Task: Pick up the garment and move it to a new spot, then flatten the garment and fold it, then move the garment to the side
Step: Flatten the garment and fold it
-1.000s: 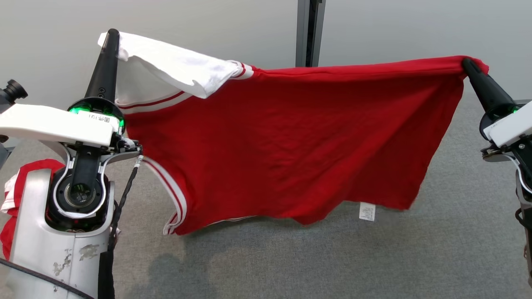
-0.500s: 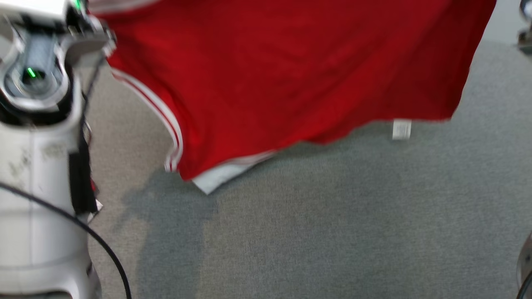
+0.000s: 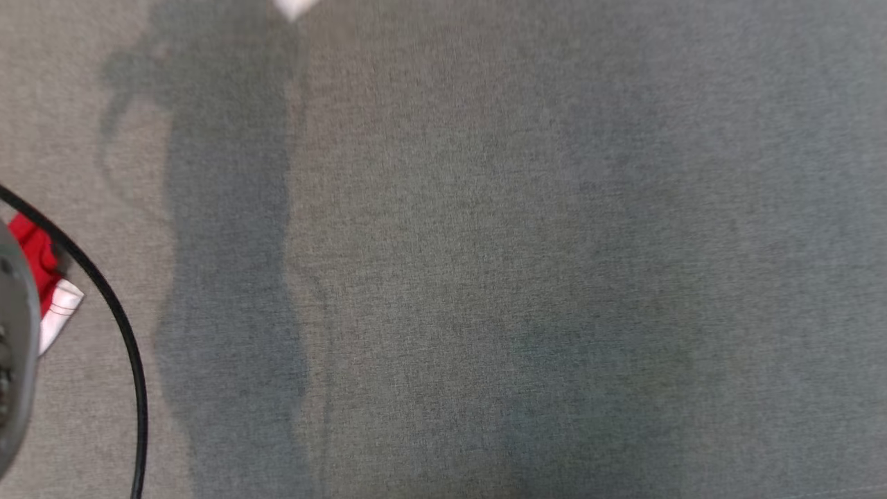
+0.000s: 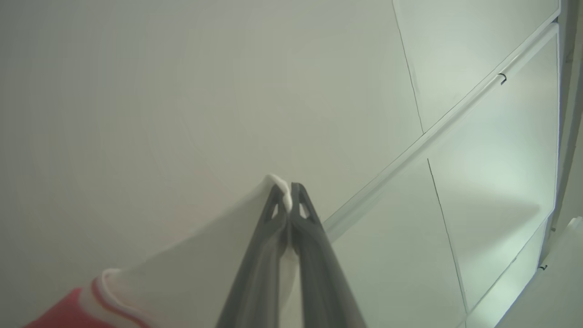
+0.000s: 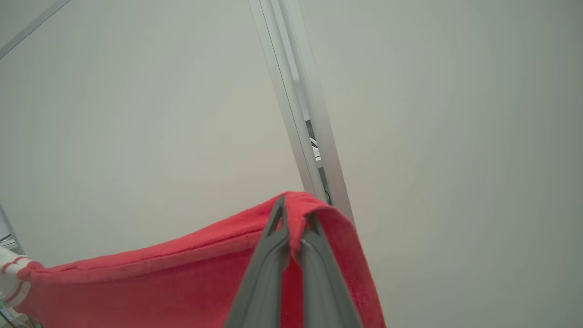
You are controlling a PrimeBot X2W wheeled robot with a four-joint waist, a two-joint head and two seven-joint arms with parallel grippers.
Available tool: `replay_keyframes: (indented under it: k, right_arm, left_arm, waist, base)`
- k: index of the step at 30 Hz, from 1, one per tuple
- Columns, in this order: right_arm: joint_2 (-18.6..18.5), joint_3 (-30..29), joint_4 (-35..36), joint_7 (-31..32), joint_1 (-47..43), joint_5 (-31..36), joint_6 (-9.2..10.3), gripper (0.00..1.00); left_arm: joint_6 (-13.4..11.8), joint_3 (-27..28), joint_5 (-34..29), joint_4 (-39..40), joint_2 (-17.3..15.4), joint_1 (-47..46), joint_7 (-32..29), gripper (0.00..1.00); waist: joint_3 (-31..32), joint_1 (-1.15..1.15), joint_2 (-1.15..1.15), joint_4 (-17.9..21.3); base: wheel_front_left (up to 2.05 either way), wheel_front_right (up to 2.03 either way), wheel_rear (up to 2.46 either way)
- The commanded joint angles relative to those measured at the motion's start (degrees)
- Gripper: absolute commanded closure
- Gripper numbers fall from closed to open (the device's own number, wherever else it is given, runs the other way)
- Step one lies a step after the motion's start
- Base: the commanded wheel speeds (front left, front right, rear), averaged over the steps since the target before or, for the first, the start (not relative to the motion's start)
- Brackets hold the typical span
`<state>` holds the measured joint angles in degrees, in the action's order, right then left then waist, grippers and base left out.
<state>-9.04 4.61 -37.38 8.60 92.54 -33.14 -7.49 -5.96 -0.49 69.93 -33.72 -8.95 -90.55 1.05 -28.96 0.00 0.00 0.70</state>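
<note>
Head camera has tipped down since a second ago, so the view has shifted, and the grippers have moved with the garment too. The garment [image 3: 294,7], then stretched across the frame, now pokes in as a white corner at the top edge, left of centre.

Head view, left to right:
- Far left edge: a grey curve of the robot body [image 3: 12,346].
- Just beside it, a red-and-white cloth [image 3: 50,287] lies on the floor. Cannot tell if it is part of the same garment.
- A black cable [image 3: 121,326] arcs over that cloth from the left edge to the bottom edge.
- Next, a tall dark shadow [image 3: 229,263] runs from top to bottom.
- The rest, to the right edge, is grey carpet [image 3: 554,208] with softer shadow patches.

Left wrist view: the left gripper [image 4: 287,193] is pinched tight on a white edge of the garment. White fabric falls away to the lower left, down to a red trim at the bottom corner. Behind are a pale wall and a slanted rail [image 4: 432,136] at the right.

Right wrist view: the right gripper [image 5: 296,212] is clamped on a red corner of the garment. The red cloth hangs taut toward the lower left, with white stripes at the far left edge. A metal post [image 5: 296,105] rises behind the fingers against a plain wall.
</note>
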Motion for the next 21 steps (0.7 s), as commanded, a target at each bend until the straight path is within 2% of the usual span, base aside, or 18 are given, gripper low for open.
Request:
replay_keyframes:
  k: [1,4,6,11,16,21]
  right_arm:
    - [-0.55,-0.04,-2.41,-3.49,2.02,1.44,0.0,1.0]
    - [-1.12,1.49,-7.16,-11.67,5.91,5.02,0.0,1.0]
    - [-0.74,2.12,-10.44,-15.49,6.95,5.11,0.0,1.0]
    - [-0.92,4.24,-18.94,-19.95,4.59,2.14,0.0,1.0]
    - [-1.93,6.65,-22.68,-21.77,-0.9,-1.06,0.0,1.0]
    - [-2.97,9.53,-23.27,-22.56,-7.88,-5.32,0.0,1.0]
  left_arm:
    - [1.15,0.12,-1.28,-2.0,-0.24,-2.78,2.13,1.0]
    - [3.86,-0.37,-2.27,-6.31,0.85,-7.58,5.86,1.0]
    - [5.89,-0.5,-2.23,-8.87,1.8,-9.18,7.62,1.0]
    - [10.7,-3.37,-3.34,-15.95,3.69,-8.41,8.56,1.0]
    - [12.66,-6.66,-4.44,-20.29,4.57,-4.13,8.12,1.0]
    - [13.42,-9.37,-4.61,-23.33,5.08,1.97,7.11,1.0]
  waist:
    - [-4.13,0.0,0.0,-0.13]
    - [-5.92,0.0,0.0,-0.64]
    - [-6.76,0.0,0.0,-1.02]
    - [-9.36,0.0,0.0,-2.05]
    - [-10.54,0.0,0.0,-3.19]
    - [-9.32,0.0,0.0,-4.15]
  base:
    - [0.0,0.0,0.0]
    - [0.0,0.0,0.0]
    - [0.0,0.0,0.0]
    - [0.0,0.0,0.0]
    - [0.0,0.0,0.0]
    - [0.0,0.0,0.0]
